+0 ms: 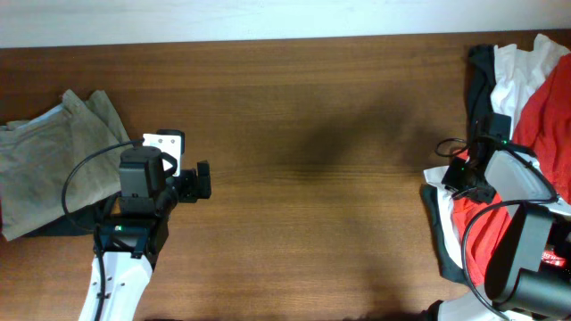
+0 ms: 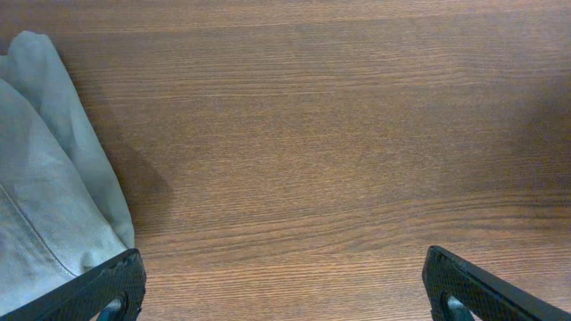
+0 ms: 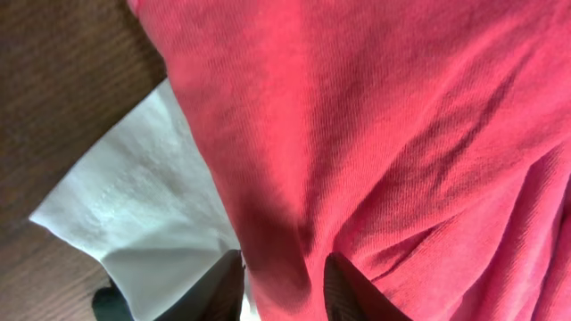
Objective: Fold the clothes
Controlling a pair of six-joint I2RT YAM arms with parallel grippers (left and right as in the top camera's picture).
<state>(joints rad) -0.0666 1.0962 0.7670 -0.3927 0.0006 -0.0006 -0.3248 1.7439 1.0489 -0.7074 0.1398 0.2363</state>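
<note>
The red-orange T-shirt (image 1: 546, 114) lies crumpled in a pile at the table's right edge. A bit of its white lettering shows. It fills most of the right wrist view (image 3: 375, 125). My right gripper (image 1: 464, 175) is down on the pile's left side. Its fingers (image 3: 285, 285) are closing around a raised fold of the red fabric. My left gripper (image 1: 201, 181) hovers open and empty over bare wood at the left, fingers wide apart in the left wrist view (image 2: 281, 290).
Khaki-beige trousers (image 1: 53, 152) lie folded at the left edge, beside my left gripper (image 2: 45, 196). A plain white shirt (image 1: 513, 67) and a black garment (image 1: 482, 67) are tangled with the red one; white cloth (image 3: 143, 205) lies beside the right fingers. Brown wooden table (image 1: 312, 134).
</note>
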